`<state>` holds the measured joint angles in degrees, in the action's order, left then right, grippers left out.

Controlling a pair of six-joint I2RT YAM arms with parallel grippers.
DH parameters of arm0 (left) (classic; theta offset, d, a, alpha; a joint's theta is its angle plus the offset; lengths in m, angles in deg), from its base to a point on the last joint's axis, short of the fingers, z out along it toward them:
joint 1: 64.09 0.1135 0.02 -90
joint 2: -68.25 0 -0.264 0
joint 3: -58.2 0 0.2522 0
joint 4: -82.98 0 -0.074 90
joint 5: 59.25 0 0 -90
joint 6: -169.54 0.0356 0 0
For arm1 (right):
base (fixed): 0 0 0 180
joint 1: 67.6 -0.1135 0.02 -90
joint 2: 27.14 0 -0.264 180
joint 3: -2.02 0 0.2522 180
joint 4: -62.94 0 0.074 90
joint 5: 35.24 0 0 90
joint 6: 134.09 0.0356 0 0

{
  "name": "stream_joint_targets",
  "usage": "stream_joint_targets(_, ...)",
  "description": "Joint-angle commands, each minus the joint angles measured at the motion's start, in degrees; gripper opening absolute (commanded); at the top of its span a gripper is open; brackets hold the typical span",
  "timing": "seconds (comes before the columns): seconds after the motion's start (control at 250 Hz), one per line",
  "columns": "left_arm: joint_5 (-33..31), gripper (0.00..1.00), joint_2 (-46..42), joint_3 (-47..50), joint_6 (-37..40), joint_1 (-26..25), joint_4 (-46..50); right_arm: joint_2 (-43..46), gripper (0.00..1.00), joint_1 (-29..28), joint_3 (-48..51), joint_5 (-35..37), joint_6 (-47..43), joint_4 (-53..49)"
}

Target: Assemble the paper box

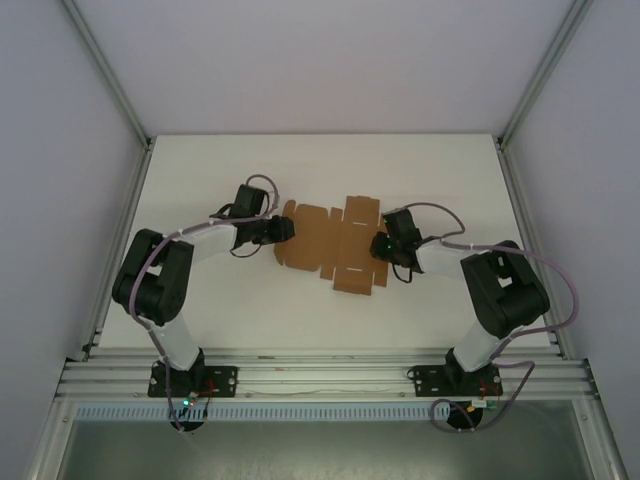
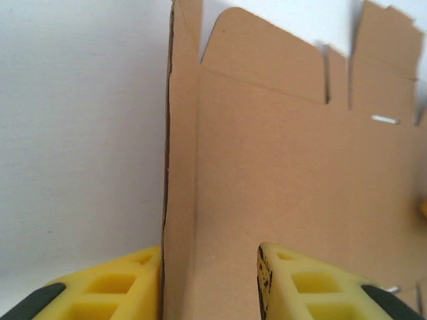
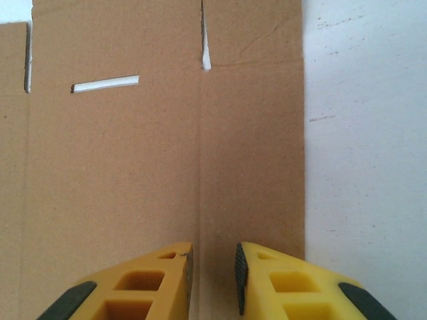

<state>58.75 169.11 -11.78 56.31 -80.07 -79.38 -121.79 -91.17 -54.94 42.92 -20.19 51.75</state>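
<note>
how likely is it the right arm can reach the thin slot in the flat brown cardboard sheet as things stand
Probably yes: the right gripper is over the flat brown cardboard sheet, and the thin slot lies just ahead of its fingertips, with only bare cardboard between.

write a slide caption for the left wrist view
Left wrist view: yellow fingers sit either side of the edge flap of the brown cardboard sheet, white table alongside.
</note>
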Motion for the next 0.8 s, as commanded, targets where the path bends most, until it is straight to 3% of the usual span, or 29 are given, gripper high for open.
stream_joint_targets(0.0, -4.51, 0.41, 1.47, -1.17, 2.01, -0.59, 4.34, -0.82, 0.26, 0.12, 1.75, 0.75, -0.60, -5.25)
stream_joint_targets(0.148, -0.80, 0.37, 3.30, -1.22, 1.95, -0.66, 1.19, -0.98, 0.25, 0.10, 1.86, 0.28, -0.61, -4.69)
stream_joint_targets(0.268, 0.55, 0.24, 4.69, -2.29, 2.09, -0.63, 0.63, -0.43, 0.26, 0.19, 1.73, 0.24, -0.95, -4.58)
stream_joint_targets(0.412, 0.40, 0.00, 2.99, -2.00, 2.54, -0.69, 0.56, 1.44, 0.26, 0.42, 1.46, 1.28, -1.56, -5.78)
stream_joint_targets(0.488, 0.56, 0.00, -0.19, -0.76, 3.32, -0.71, -0.18, 4.29, 0.28, 1.28, 1.50, 0.83, -2.40, -6.69)
stream_joint_targets(0.568, 3.34, 0.00, -5.07, 1.43, 3.49, -0.67, -3.33, 8.72, 0.37, 2.69, 2.02, -1.18, -3.34, -6.62)
stream_joint_targets(0.688, 9.89, 0.00, -13.74, 5.47, 2.92, -0.68, -11.41, 17.27, 0.62, 5.03, 4.12, -6.04, -5.44, -4.69)
stream_joint_targets(0.795, 14.50, 0.00, -20.50, 7.25, 4.87, -0.66, -15.51, 24.32, 0.76, 7.91, 6.55, -13.03, -7.82, -1.88)
